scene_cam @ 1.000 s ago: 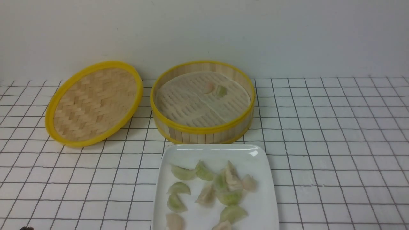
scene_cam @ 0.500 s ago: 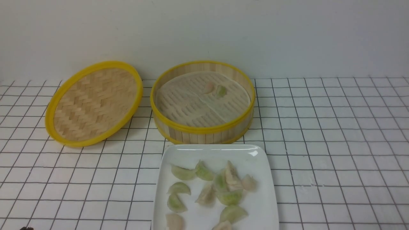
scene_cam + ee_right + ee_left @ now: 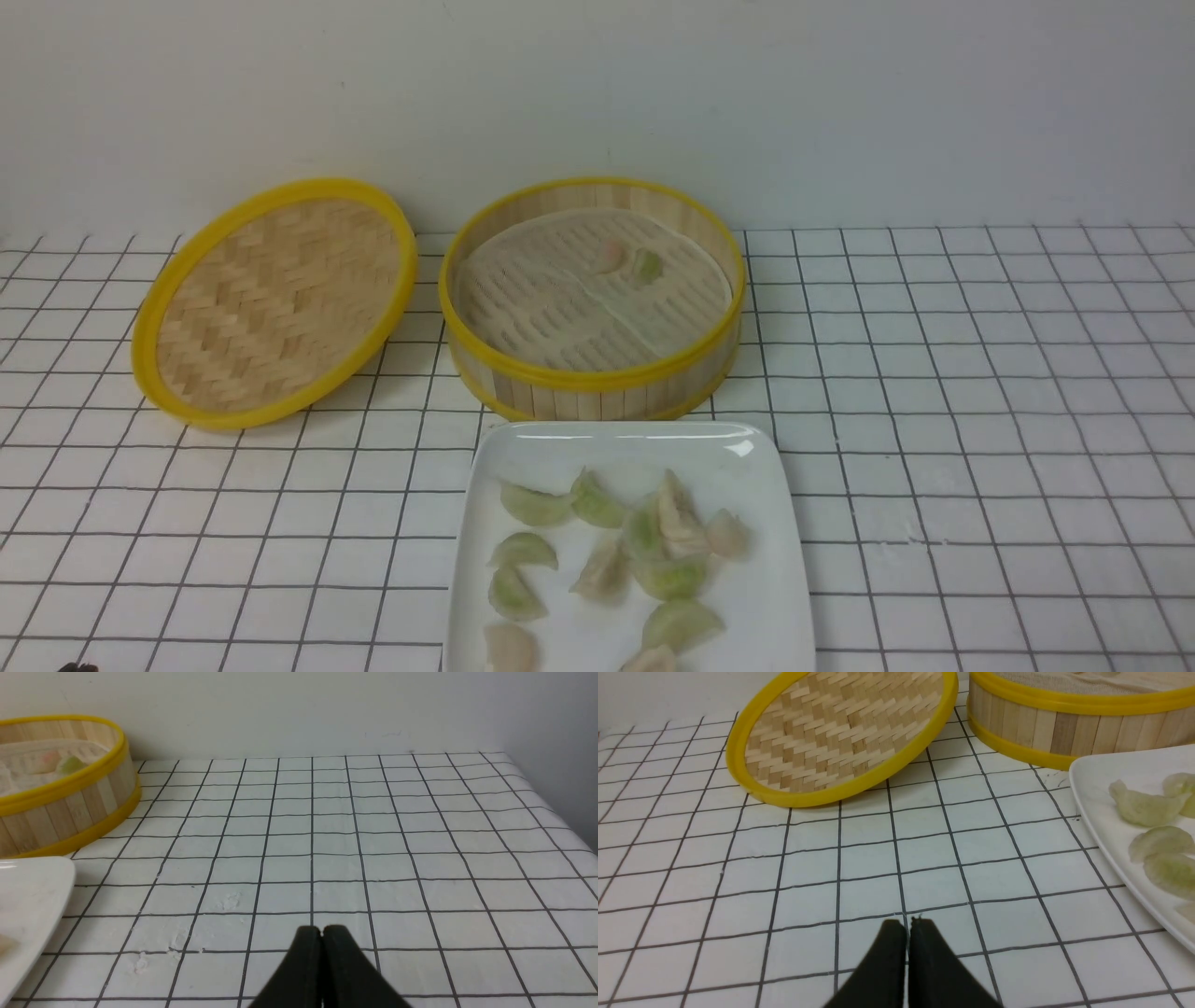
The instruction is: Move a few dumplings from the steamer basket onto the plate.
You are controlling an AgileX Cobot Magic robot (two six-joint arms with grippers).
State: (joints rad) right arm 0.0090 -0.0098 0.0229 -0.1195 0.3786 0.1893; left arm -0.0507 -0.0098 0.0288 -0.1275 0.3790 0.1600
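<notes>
Dumplings (image 3: 611,560): small glossy crescents with pleated edges, pale green, whitish and faintly pink; about a dozen scattered and partly overlapping on the plate, two more in the basket.

Left gripper (image 3: 908,926): black fingers pressed together, empty, low over the white black-gridded tablecloth (image 3: 878,858); plate off to its right side, well apart.

Right gripper (image 3: 321,932): black fingers together, empty, over bare cloth; plate corner off to its left side, basket further ahead and to the left.

White glossy square plate with rounded corners (image 3: 616,443): lies between the two grippers, its near edge cut off in the front view; just in front of the basket.

Round deep bamboo steamer basket, yellow rims, vertical-slat wall, slotted floor with pale liner (image 3: 597,387): beyond the plate. Holds one pinkish dumpling (image 3: 611,254) and one green dumpling (image 3: 646,266), side by side near its far wall.

Shallow yellow-rimmed herringbone-woven bamboo lid (image 3: 275,299): ahead of the left gripper, tilted, its edge a small gap away from the basket's left side.
</notes>
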